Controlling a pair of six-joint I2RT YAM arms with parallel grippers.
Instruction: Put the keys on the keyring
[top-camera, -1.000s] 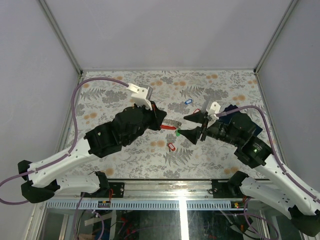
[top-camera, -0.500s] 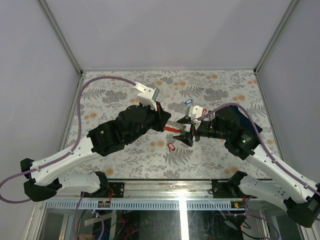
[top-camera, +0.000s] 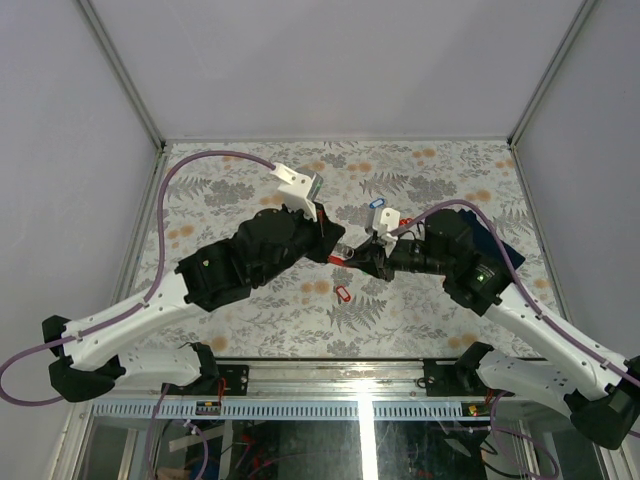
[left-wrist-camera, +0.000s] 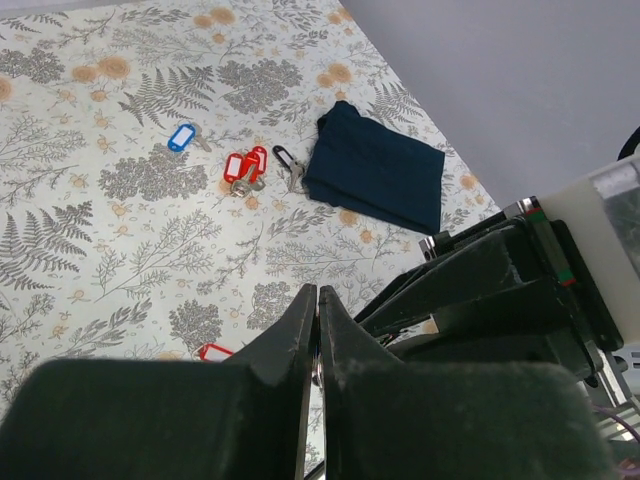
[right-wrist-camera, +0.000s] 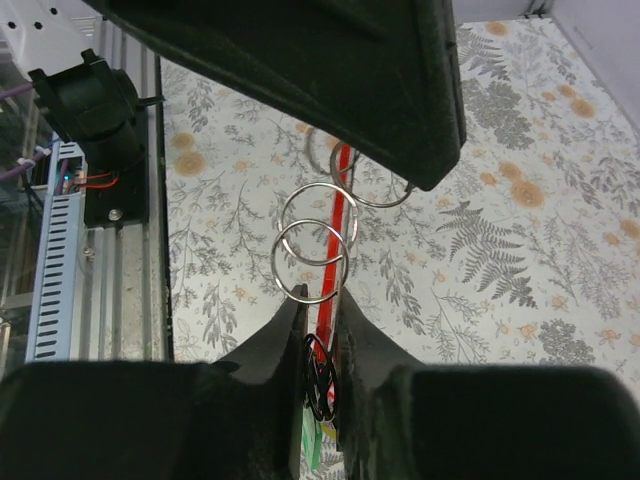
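— How are the jaws set?
— The left gripper (top-camera: 333, 252) is pressed together, seemingly on the keyring (right-wrist-camera: 312, 250), which is hung at twelve o'clock of the right gripper (right-wrist-camera: 317, 312). The right jaws are drawn nearly together around a small dark loop (right-wrist-camera: 318, 375) with a green tag (right-wrist-camera: 312, 442); whether it is firmly pinched cannot be told.
— And the step?
— The right jaws should close on the keyring's end, then the left gripper should let go of it. Other keys (left-wrist-camera: 243, 167) are seen on the table (left-wrist-camera: 100, 250), at eleven o'clock of the left jaws.

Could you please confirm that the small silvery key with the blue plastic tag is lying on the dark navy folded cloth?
Not quite: the small silvery key with the blue plastic tag lies on the floral-patterned tabletop, apart from the dark navy folded cloth, as the left wrist view shows.
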